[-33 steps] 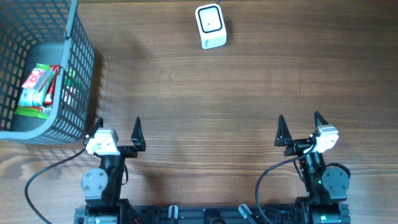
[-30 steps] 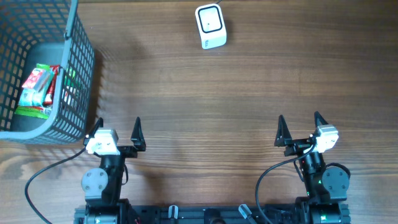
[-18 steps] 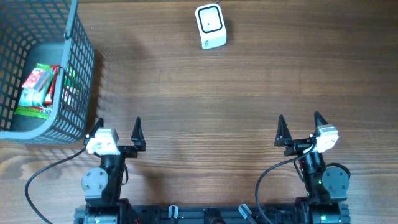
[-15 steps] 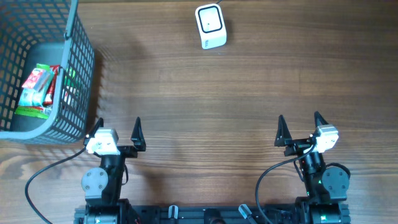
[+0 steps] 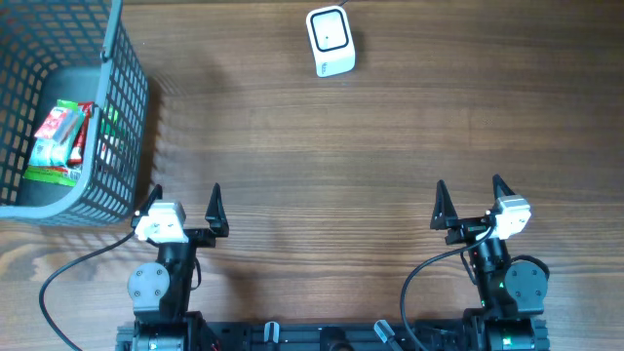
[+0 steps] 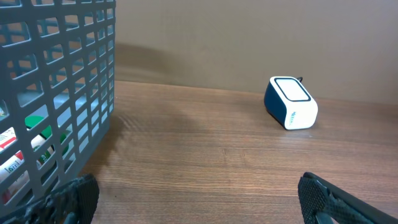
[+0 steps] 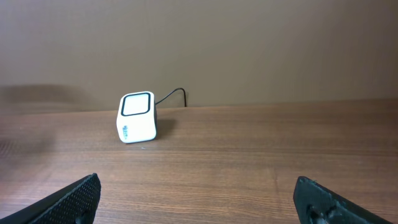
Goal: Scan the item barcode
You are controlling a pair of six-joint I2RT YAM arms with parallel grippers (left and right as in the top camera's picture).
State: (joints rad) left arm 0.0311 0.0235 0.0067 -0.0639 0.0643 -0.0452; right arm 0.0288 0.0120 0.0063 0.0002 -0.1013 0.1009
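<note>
Red, green and white packaged items (image 5: 57,141) lie inside the grey mesh basket (image 5: 122,136) at the far left; through the mesh they also show in the left wrist view as items (image 6: 18,155). A white barcode scanner (image 5: 330,41) with a dark window stands at the back centre, seen too as the scanner (image 6: 291,102) and the scanner (image 7: 137,117). My left gripper (image 5: 185,203) is open near the front left, beside the basket's corner. My right gripper (image 5: 469,199) is open at the front right. Neither holds anything.
The basket wall (image 6: 62,93) rises close on the left of the left gripper. A thin cable (image 7: 171,94) leads from the scanner to the back edge. Bare wooden table (image 5: 331,166) lies between the grippers and the scanner.
</note>
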